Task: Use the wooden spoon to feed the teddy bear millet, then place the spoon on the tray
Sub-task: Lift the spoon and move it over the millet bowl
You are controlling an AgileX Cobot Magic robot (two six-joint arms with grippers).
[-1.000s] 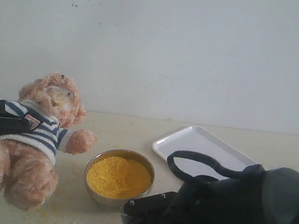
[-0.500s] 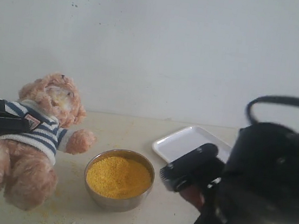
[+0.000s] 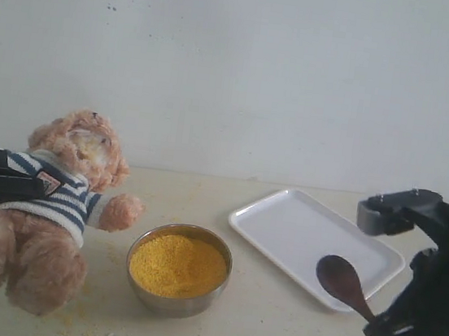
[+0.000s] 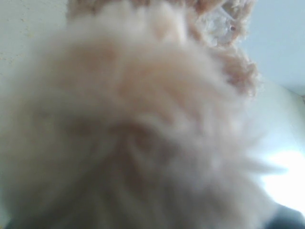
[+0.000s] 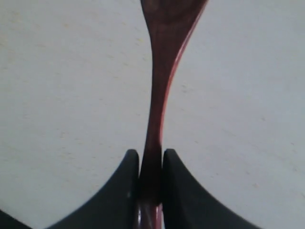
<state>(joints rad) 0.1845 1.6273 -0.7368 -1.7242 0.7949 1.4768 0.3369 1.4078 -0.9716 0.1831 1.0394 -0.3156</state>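
The teddy bear [image 3: 65, 198] leans at the left in its striped shirt, and its fur [image 4: 133, 124] fills the left wrist view. My left gripper [image 3: 30, 185] is shut on its body from the left edge. Yellow millet [image 3: 178, 266] fills a steel bowl [image 3: 138, 284] at the centre front. My right gripper [image 3: 384, 334] at the lower right is shut on the handle of the wooden spoon [image 3: 341, 282]. The spoon's oval bowl looks empty and points left, in front of the near edge of the white tray [image 3: 299, 226]. In the right wrist view, the gripper [image 5: 150, 157] pinches the spoon's handle [image 5: 159, 86] above the bare table.
A plain white wall stands behind the beige table. Spilled millet grains [image 3: 74, 326] lie on the table in front of the bear. The right arm's dark body [image 3: 438, 301] fills the lower right corner.
The right arm has swung from the front of the bowl to the right, uncovering the tray. The spoon now shows near the tray's front edge. The bear and left gripper have not moved.
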